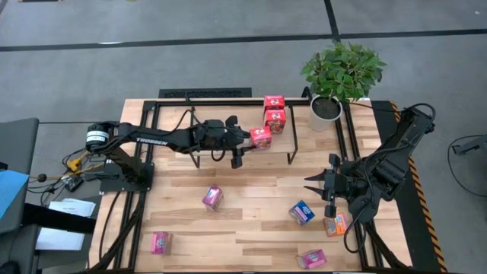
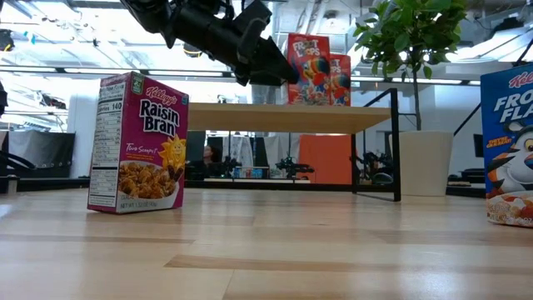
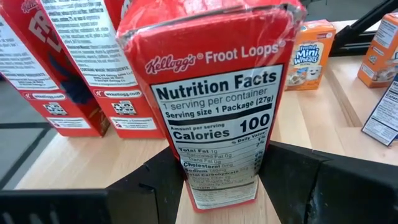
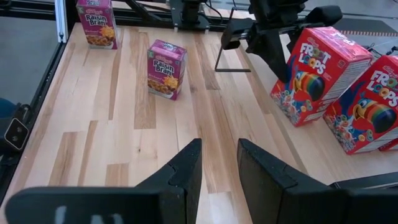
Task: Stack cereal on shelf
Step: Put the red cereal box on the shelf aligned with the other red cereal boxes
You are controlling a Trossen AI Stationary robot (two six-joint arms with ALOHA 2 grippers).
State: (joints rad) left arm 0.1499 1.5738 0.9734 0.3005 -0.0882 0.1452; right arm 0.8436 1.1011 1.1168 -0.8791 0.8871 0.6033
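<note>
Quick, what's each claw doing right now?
Left gripper: shut on a red box at the shelf.
Right gripper: open, holding nothing.

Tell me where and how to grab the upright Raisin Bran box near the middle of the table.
Take the Raisin Bran box across its two narrow side panels, near the top, coming down from above. It stands upright and alone on the table, so both sides look free, and its narrow depth suits a small opening. The right gripper, fingers apart and empty, is the free one.
</note>
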